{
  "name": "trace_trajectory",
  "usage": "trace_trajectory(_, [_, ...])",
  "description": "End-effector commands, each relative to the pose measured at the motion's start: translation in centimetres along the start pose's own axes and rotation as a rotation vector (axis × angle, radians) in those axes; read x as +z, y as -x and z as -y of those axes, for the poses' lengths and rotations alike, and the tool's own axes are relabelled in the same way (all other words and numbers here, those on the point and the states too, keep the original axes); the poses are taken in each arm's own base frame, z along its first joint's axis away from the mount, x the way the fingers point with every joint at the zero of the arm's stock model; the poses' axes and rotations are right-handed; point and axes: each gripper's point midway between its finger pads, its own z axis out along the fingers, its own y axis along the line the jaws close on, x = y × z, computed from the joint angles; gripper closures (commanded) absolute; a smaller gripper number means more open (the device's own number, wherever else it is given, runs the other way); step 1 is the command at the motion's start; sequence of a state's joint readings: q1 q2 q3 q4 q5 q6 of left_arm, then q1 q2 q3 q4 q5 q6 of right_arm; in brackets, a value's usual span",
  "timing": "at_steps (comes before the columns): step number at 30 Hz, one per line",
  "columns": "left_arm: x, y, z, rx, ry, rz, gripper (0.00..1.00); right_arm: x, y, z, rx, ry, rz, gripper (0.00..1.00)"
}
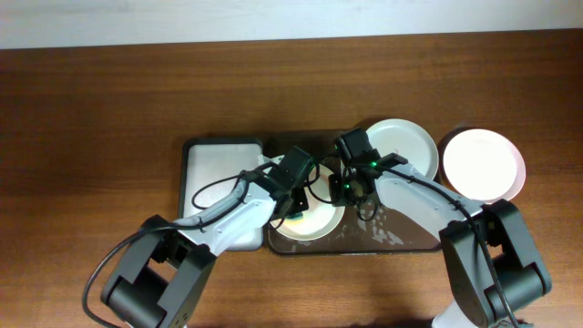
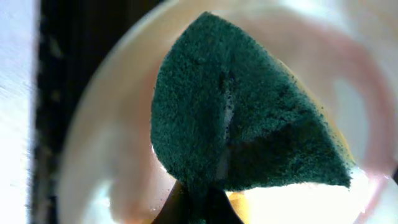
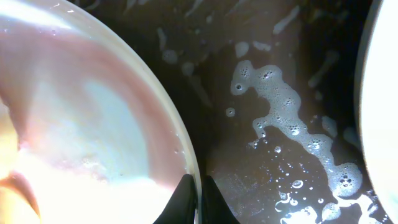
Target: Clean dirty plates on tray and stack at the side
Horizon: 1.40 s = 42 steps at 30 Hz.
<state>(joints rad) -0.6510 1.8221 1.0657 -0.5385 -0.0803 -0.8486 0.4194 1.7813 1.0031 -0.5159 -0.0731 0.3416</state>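
Note:
A cream-white plate [image 1: 319, 221] lies on the dark brown tray [image 1: 401, 232], at its left end. My left gripper [image 1: 296, 202] is shut on a green sponge [image 2: 236, 106] and presses it onto this plate [image 2: 106, 143]. My right gripper [image 1: 351, 189] is shut on the plate's right rim [image 3: 93, 124], with one finger on each side of the edge [image 3: 199, 199]. A pale mint plate [image 1: 401, 146] sits at the tray's far right corner. A pinkish-white plate [image 1: 483, 164] lies on the table to the right of the tray. A pinkish film shows on the held plate.
A smaller white tray [image 1: 223, 178] with a dark rim lies against the left side of the brown tray. Foam and water patches [image 3: 273, 106] cover the brown tray floor. The mint plate's edge [image 3: 382, 93] shows at the right in the right wrist view.

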Motion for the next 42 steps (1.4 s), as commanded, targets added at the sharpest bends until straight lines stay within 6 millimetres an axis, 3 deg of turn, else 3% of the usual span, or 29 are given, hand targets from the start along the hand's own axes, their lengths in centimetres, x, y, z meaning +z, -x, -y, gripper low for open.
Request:
trace_trajectory(1, [0.4,2.4,-3.8,0.056,0.137,0.063,1.0,0.7,-1.0,0.4,0.02,-0.008,-0.038,0.96])
trace_trajectory(6, [-5.5,5.3,-0.3,0.156,-0.042,0.156,1.0,0.6,-0.9,0.3,0.02,-0.006,-0.034,0.96])
trace_trajectory(9, [-8.3,6.1,-1.1,0.147,-0.06,0.196,1.0,-0.2,-0.4,0.1,0.017,0.002,-0.008,0.96])
trace_trajectory(12, [-9.8,7.0,-3.5,0.122,-0.035,0.204,1.0,-2.1,1.2,-0.4,0.003,0.013,0.061,0.96])
trace_trajectory(15, [-9.6,7.3,-5.5,0.103,-0.026,0.167,1.0,-4.3,2.8,0.1,-0.015,-0.03,0.136,0.96])
trace_trajectory(19, [-9.1,6.9,-5.9,0.115,-0.118,0.092,1.0,-6.4,3.6,1.2,-0.1,-0.121,0.175,0.96])
trace_trajectory(22, [-9.2,6.7,-5.5,0.149,-0.135,0.086,1.0,-6.4,2.9,2.2,-0.015,-0.165,0.154,0.96])
trace_trajectory(25, [-9.2,6.6,-5.5,0.151,-0.136,0.085,1.0,-6.4,3.1,2.0,0.055,-0.145,0.165,0.96])
trace_trajectory(28, [-9.2,6.6,-5.5,0.15,-0.136,0.085,1.0,-6.1,1.9,1.8,0.281,-0.1,0.118,0.96])
trace_trajectory(33, [-9.2,6.6,-5.4,0.136,-0.139,0.083,1.0,-6.0,2.1,1.0,0.293,-0.061,0.12,0.96])
trace_trajectory(39, [-9.2,6.7,-5.4,0.136,-0.138,0.088,1.0,-6.6,5.9,-0.2,0.129,-0.008,0.263,0.96])
trace_trajectory(42, [-9.2,6.7,-5.4,0.135,-0.138,0.088,1.0,-6.4,5.1,0.1,0.14,-0.021,0.231,0.96])
